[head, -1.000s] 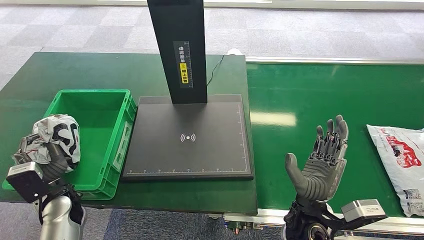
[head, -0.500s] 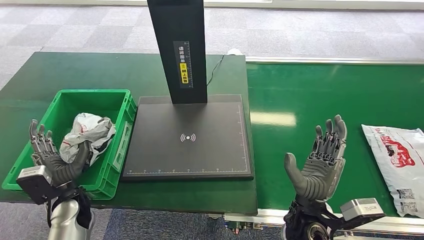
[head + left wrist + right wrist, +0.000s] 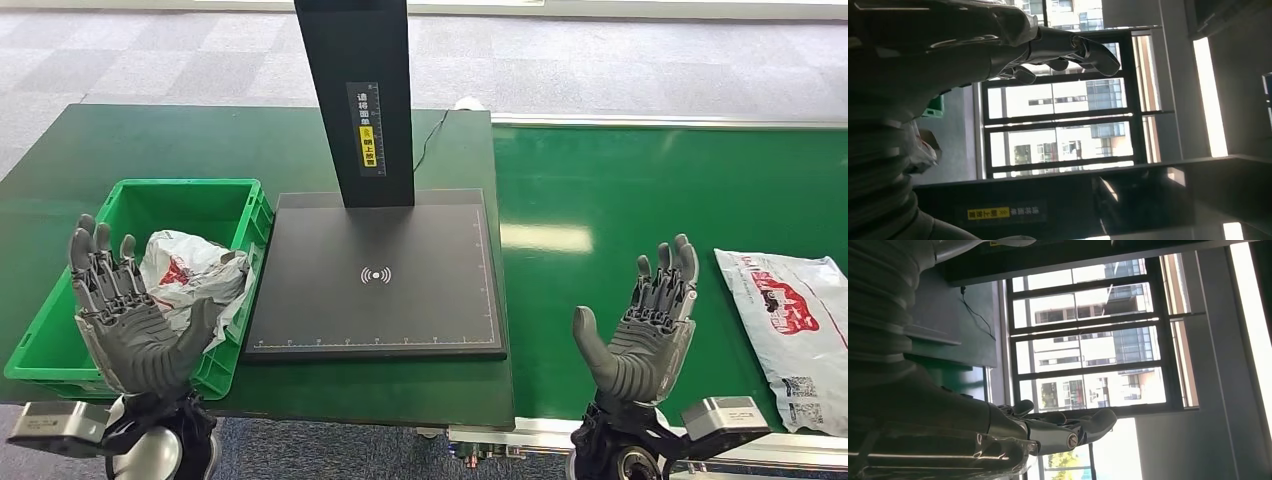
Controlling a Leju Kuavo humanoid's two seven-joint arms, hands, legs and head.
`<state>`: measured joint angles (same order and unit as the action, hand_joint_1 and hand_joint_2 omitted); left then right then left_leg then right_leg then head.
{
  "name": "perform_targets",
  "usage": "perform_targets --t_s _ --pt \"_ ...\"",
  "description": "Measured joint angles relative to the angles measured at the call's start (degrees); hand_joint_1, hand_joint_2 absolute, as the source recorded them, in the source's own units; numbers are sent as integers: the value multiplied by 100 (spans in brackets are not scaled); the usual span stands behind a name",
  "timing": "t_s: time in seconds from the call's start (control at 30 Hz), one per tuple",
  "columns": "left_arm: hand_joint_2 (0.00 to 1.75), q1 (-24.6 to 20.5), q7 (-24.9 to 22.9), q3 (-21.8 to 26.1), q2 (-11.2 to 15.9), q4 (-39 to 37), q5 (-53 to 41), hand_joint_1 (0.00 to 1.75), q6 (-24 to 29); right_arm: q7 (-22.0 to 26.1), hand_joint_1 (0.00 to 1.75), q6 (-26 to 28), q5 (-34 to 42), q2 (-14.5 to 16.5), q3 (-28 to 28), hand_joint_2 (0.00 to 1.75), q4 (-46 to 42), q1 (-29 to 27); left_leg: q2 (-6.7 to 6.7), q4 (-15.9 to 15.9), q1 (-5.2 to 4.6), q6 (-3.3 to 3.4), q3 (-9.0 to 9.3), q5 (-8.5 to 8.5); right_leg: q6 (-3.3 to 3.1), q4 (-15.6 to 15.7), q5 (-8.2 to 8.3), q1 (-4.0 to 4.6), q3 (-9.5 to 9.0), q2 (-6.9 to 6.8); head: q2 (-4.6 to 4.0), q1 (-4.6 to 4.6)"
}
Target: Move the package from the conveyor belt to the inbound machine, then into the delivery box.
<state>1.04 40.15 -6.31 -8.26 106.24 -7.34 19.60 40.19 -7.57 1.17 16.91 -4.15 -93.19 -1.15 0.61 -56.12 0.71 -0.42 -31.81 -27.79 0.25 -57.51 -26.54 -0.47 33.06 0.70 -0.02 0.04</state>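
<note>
A crumpled white package (image 3: 192, 282) with red and black print lies inside the green delivery box (image 3: 240, 215) at the left. My left hand (image 3: 128, 318) is raised in front of the box, palm up, fingers spread and empty. My right hand (image 3: 640, 332) is held open above the near edge of the green conveyor belt (image 3: 640, 200), holding nothing. A second white package (image 3: 788, 312) with a red print lies flat on the belt to its right. The black inbound machine (image 3: 375, 272) stands between box and belt. In the wrist views each hand, left (image 3: 1068, 50) and right (image 3: 1048, 430), shows its fingers extended against windows.
The inbound machine's black post (image 3: 357, 100) rises at the middle back with a yellow label. A thin cable (image 3: 432, 135) runs on the green table behind it. Grey carpet lies beyond the table.
My left hand let go of the crumpled package, which dropped into the green box. That hand then opened and rose. The package on the belt drifted slightly left.
</note>
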Motion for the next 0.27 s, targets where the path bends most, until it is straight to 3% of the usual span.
perform_targets --t_s 0.27 --pt "175 126 0 -917 100 488 381 0 -274 0 0 44 -14 -1 -33 175 -24 -68 0 0 0 0 0 0 0 0 0 0 0 0 0 -1"
